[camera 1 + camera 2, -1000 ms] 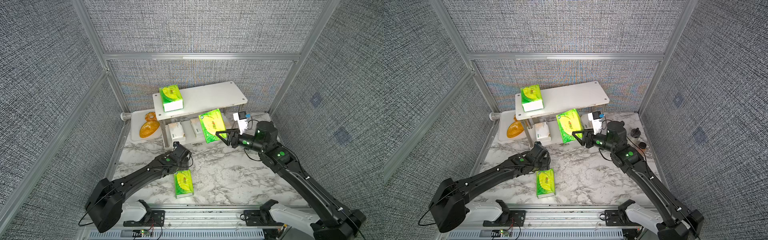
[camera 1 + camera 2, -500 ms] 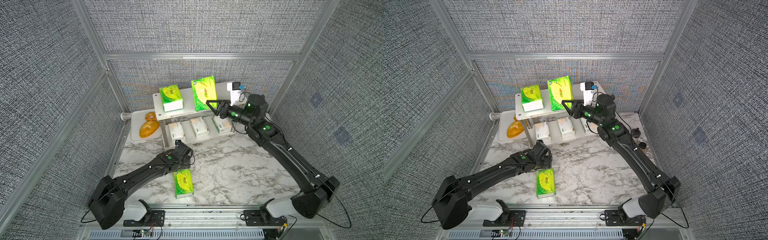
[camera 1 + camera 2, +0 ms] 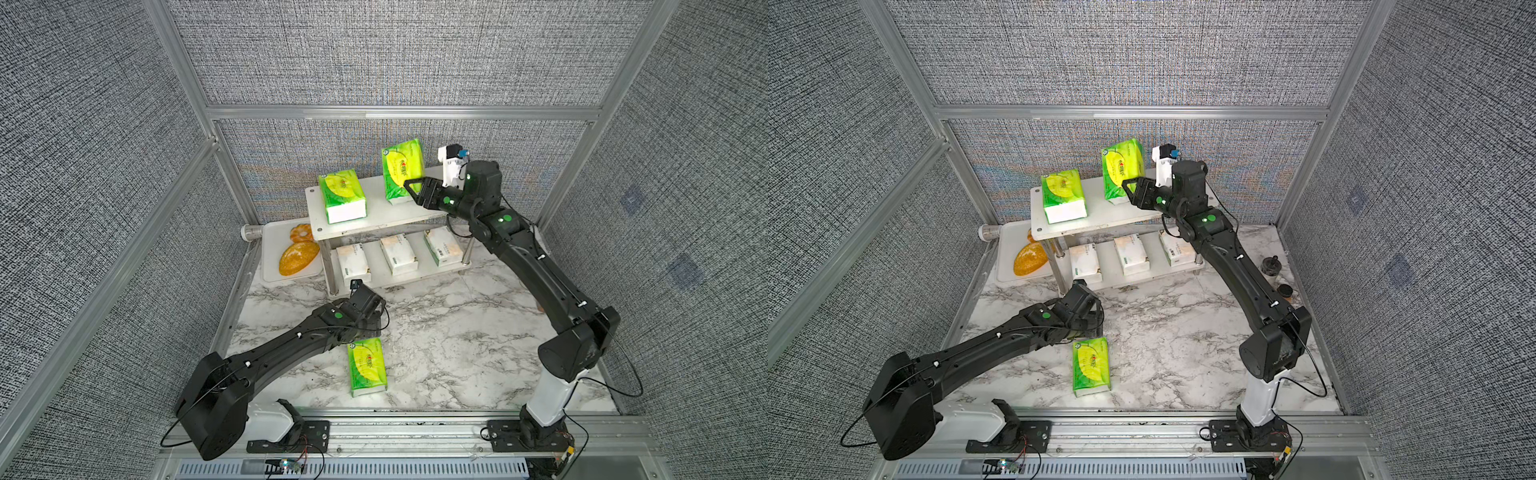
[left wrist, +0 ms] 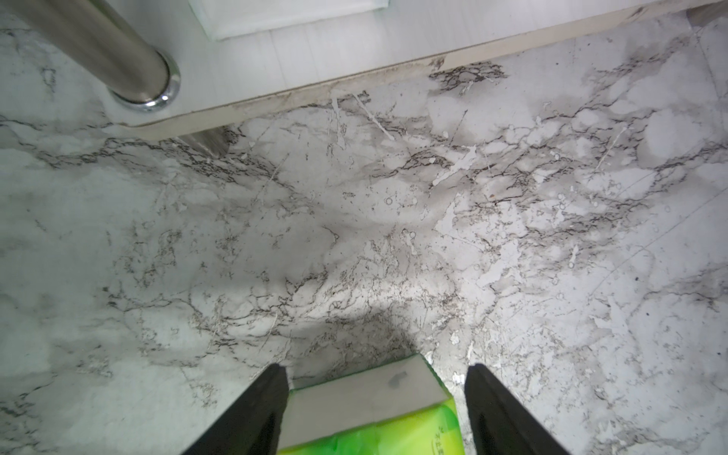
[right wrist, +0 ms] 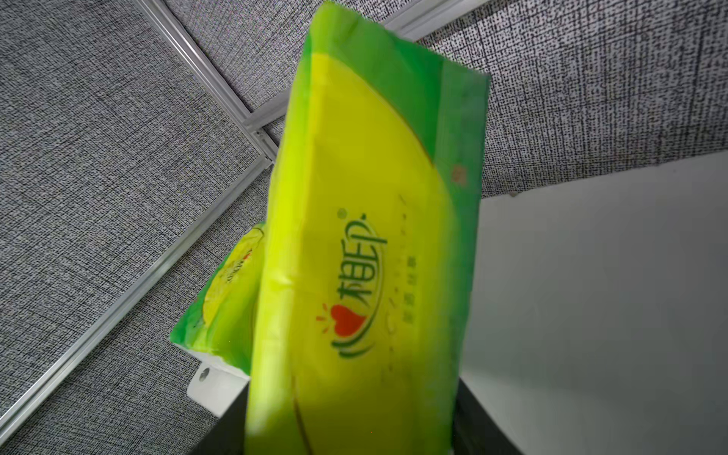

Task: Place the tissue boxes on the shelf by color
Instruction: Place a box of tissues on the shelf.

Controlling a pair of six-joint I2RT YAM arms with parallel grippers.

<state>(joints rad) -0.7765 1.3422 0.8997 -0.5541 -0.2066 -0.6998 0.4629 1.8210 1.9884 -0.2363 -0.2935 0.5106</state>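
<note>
The shelf (image 3: 376, 214) stands at the back, with three white tissue boxes (image 3: 398, 254) on its lower board. One green tissue box (image 3: 341, 195) lies at the left of the top board. My right gripper (image 3: 410, 188) is shut on a second green box (image 3: 402, 166), which it holds tilted on end over the middle of the top board; in the right wrist view that box (image 5: 366, 252) fills the space between the jaws. A third green box (image 3: 368, 365) lies on the marble table. My left gripper (image 4: 376, 370) is open, its fingers (image 4: 256, 409) either side of that box's end (image 4: 366, 398).
A flat white tray (image 3: 272, 272) with bread (image 3: 298, 257) lies left of the shelf. In a top view small dark items (image 3: 1273, 266) sit by the right wall. Grey fabric walls close in three sides. A chrome shelf leg (image 4: 118, 59) stands close to the left gripper.
My right arm has lifted the green box from in front of the lower board up over the top board. The left arm has barely moved.
</note>
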